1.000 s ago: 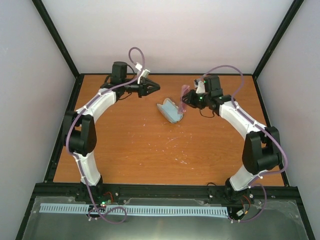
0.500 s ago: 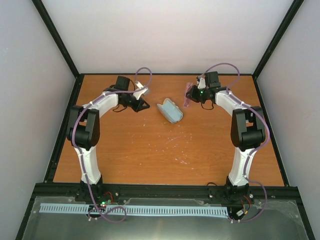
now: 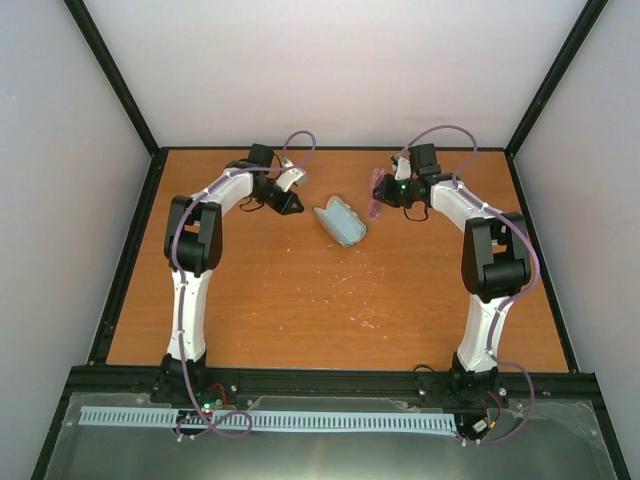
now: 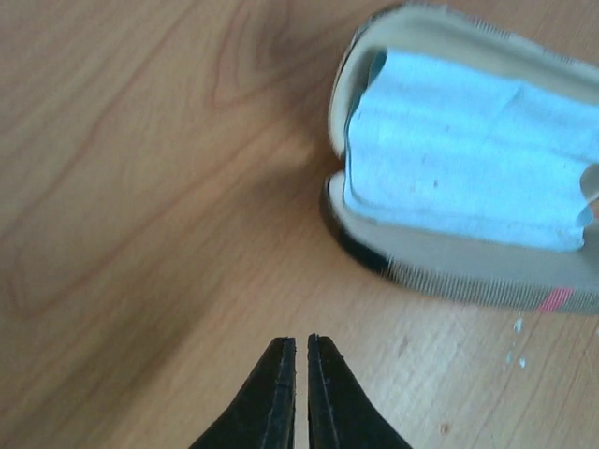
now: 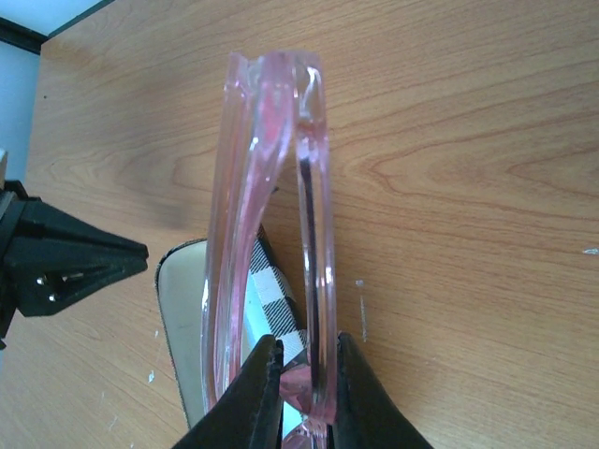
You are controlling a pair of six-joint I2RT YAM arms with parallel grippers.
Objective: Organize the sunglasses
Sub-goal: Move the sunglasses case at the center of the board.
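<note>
The thin, translucent pink plastic sunglasses [image 5: 271, 168] are off the table. The right gripper [image 5: 301, 354] pinches them near the middle, its 2 black jaws closed on the frame at the bottom centre of the right wrist view. In the overhead view they hang right of centre in the upper half, just beside the grey-tan plaid oblong case [image 3: 340, 222]. The case lies open on the orange-brown wooden table [image 3: 300, 300], with a pale blue square cloth [image 4: 459, 159] filling its hollow. The left gripper [image 4: 301, 341], at the bottom centre of its own view, has its jaws shut on nothing, with its tips near the case's left end but apart from it.

Several things could go wrong from here:
- The hold is narrow and near the middle, so the long frame could swing or slip on the way down.
- The rumpled cloth takes up the hollow, so the glasses may ride high on it and stop the lid from closing.
- Nothing pins the case, so a nudge from the frame could slide or turn it.
- Both arms crowd the same spot, so the grippers could knock together.
</note>
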